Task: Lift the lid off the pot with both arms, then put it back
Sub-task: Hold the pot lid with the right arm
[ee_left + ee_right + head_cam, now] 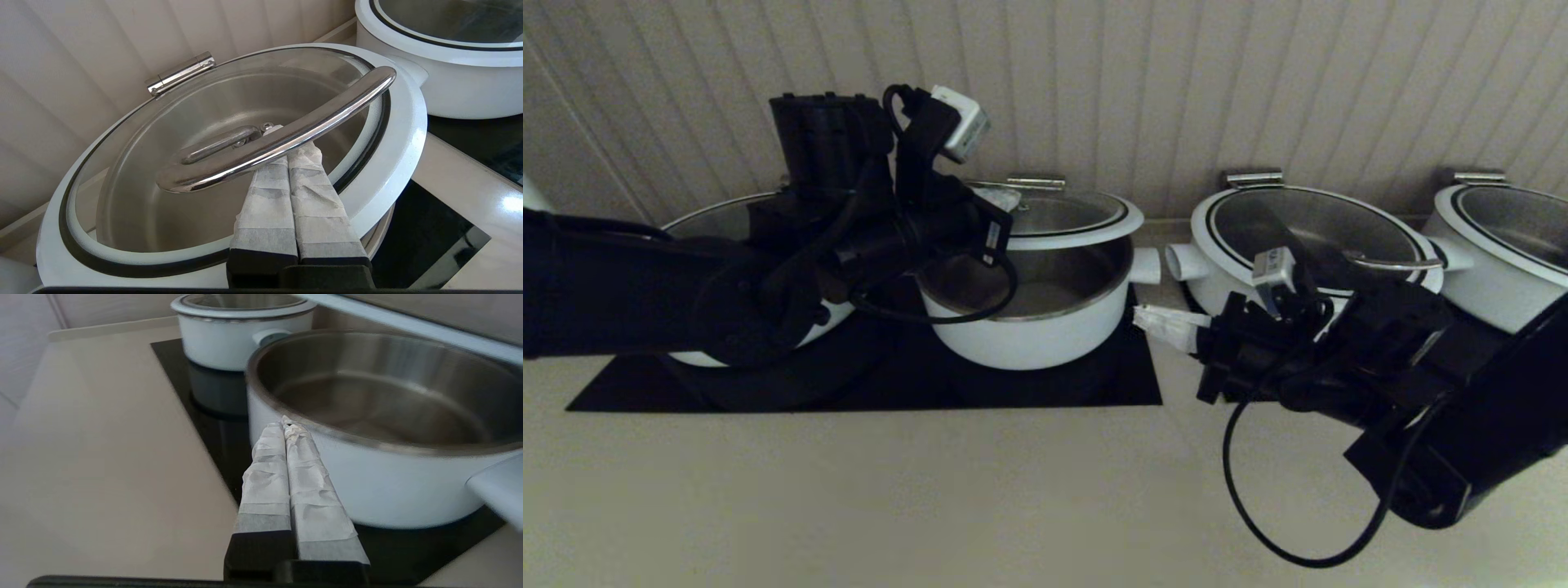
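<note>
The pot (1045, 318) sits on the dark mat (1094, 384), mid-counter, just in front of the back wall (1176, 82). The lid (1070, 216) is above the pot, tilted, rear edge by the wall, front edge raised off the rim. Left gripper (286, 143) is under the lid's handle (278, 139), coming in from the pot's left. Right gripper (1156, 318) is low at the pot's right side, beside the mat's right edge, below the pot's side handle (1145, 265). A second pot (768, 245) is left of it on the same mat, behind the left arm. Two more pots to the right: one (1307, 237) just beside, another (1503, 245) at far right.
</note>
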Robot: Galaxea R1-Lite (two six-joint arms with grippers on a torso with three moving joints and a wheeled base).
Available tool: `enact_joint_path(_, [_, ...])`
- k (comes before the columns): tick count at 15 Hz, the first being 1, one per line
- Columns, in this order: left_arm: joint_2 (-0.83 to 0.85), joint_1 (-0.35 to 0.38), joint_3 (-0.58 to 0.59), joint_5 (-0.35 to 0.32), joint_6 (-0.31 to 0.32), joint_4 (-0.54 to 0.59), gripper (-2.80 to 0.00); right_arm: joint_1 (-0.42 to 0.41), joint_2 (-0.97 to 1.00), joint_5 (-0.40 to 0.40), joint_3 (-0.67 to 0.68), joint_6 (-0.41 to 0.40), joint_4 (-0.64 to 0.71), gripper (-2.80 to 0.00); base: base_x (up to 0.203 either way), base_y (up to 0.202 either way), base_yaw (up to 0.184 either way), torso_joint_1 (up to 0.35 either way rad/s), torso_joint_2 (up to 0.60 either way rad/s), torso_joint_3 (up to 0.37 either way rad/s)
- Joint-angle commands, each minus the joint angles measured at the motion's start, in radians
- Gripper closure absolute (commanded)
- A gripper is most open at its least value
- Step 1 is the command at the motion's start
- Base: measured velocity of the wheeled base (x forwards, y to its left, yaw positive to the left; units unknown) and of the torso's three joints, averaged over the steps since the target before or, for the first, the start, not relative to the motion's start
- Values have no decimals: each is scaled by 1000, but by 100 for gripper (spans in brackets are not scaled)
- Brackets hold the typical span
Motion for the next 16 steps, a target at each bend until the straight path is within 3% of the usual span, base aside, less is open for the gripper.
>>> enact_joint_path(1, [2, 0, 2, 0, 1, -3, 0, 0, 66, -19, -76, 0, -48, 0, 0, 0, 0, 0, 0, 0])
enact_joint_path(16, [-20, -2, 0, -2, 1, -3, 0, 0, 269, -144, -471, 34, 25, 0, 0, 0, 0, 0, 0, 0])
